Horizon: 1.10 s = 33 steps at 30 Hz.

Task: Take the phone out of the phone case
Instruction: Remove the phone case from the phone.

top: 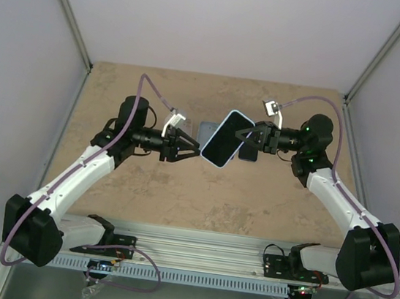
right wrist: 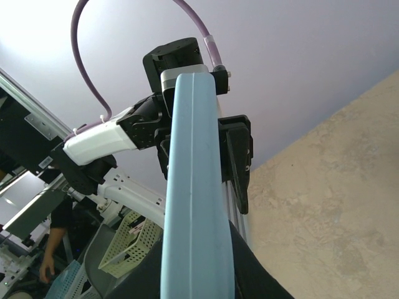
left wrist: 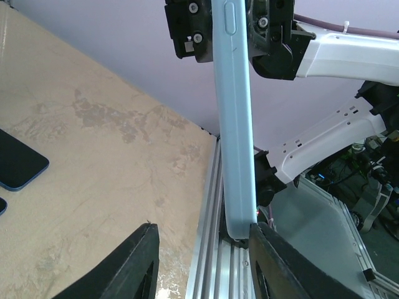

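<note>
Pale-blue phone case (top: 223, 139), from above: held in the air over the table (top: 179, 198), tilted, dark phone (top: 219, 146) seated inside it, screen up.
Right gripper (top: 247, 135), from above: clamped on the case's upper right edge.
Left gripper (top: 194, 151), from above: tips at the case's lower left corner; touching or just short of it, cannot tell.
Table, from above: tan and mottled; grey flat device (top: 208, 130) lying behind the raised case, dark flat device (top: 248, 154) lying below the right gripper.
Case, from the left wrist: seen edge-on, running upright through the frame, side button near the top.
Left jaws, from the left wrist: parted to a middling gap; lower end of the case against one fingertip only, well apart from the other, so not pinched.
Right gripper, from the left wrist: at the top of the frame, pressing both faces of the case.
Case, from the right wrist: edge-on again, rising out from between this wrist's own fingers.
Right jaws, from the right wrist: narrow, closed on the case.
Left gripper, from the right wrist: at the far end of the case, black fingers on either side of it.
</note>
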{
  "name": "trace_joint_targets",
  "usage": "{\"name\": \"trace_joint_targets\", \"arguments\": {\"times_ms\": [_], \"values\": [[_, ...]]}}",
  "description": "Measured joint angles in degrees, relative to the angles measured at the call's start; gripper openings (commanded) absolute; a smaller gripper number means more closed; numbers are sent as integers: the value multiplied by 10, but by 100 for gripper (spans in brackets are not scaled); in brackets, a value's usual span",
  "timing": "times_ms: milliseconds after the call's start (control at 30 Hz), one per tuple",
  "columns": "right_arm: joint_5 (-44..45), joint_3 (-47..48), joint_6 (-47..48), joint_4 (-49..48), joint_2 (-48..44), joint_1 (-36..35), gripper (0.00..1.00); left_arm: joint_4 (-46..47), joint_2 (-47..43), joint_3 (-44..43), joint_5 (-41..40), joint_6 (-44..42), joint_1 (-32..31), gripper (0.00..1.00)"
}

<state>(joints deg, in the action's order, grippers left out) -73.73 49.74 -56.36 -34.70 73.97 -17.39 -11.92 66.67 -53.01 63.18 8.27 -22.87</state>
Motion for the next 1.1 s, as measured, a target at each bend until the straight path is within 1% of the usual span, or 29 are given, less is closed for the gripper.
{"name": "trace_joint_targets", "arguments": {"times_ms": [233, 367, 467, 567, 733, 1100], "values": [[0, 0, 0, 0, 1, 0, 1, 14, 0, 10, 0, 10, 0, 38], [0, 0, 3, 1, 2, 0, 1, 21, 0, 10, 7, 17, 0, 44], [0, 0, 5, 5, 2, -1, 1, 33, 0, 12, 31, 29, 0, 44], [0, 0, 6, 5, 5, -1, 1, 45, 0, 17, 50, 40, 0, 41], [0, 0, 6, 8, 8, -2, 1, 49, 0, 18, 51, 42, 0, 34], [3, 0, -3, 3, 8, -1, 1, 34, 0, 17, -1, 20, -2, 26]]}}
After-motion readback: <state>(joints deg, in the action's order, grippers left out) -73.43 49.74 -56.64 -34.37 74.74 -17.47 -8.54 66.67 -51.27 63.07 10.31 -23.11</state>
